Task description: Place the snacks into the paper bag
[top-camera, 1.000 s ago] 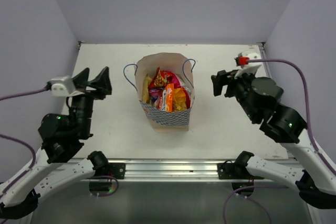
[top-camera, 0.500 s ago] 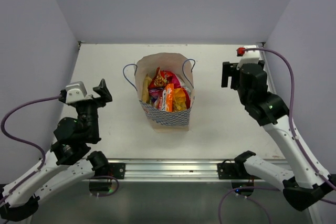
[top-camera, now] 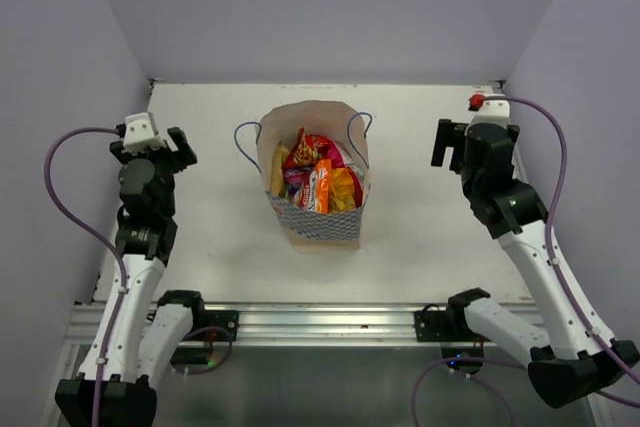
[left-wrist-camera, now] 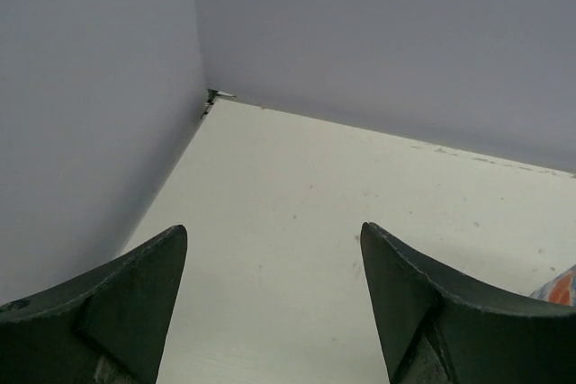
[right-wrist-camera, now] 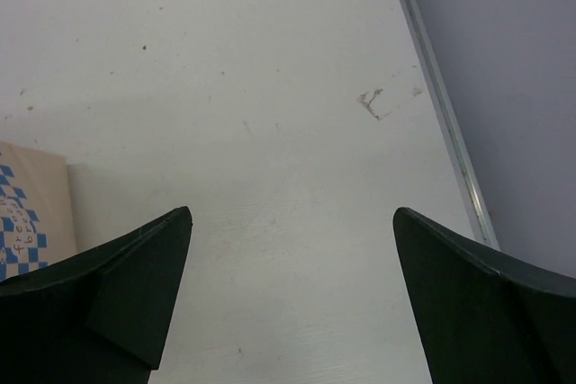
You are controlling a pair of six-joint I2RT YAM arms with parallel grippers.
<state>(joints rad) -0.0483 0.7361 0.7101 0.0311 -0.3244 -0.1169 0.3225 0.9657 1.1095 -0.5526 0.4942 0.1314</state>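
Note:
The paper bag (top-camera: 322, 224) stands upright in the middle of the table, with its blue-and-white checkered band facing me and blue cord handles on both sides. Several snacks fill it: a red packet (top-camera: 312, 150), an orange packet (top-camera: 320, 185), a yellow-orange pouch (top-camera: 345, 187) and a magenta bag (top-camera: 293, 182) show at its mouth. My left gripper (top-camera: 152, 145) is open and empty, well left of the bag, over bare table (left-wrist-camera: 274, 228). My right gripper (top-camera: 478, 137) is open and empty, well right of the bag (right-wrist-camera: 292, 211). A corner of the bag (right-wrist-camera: 27, 213) shows in the right wrist view.
Lilac walls close in the table at the back and both sides. A metal strip (right-wrist-camera: 450, 150) runs along the table's right edge. An aluminium rail (top-camera: 320, 322) carries the arm bases at the near edge. A scrap of blue and orange (left-wrist-camera: 562, 287) shows at the left wrist view's right edge.
Both arms have drawn back from the bag and come down. The left gripper swung out to the left wall side, the right gripper moved right and back. Both stayed open and empty.

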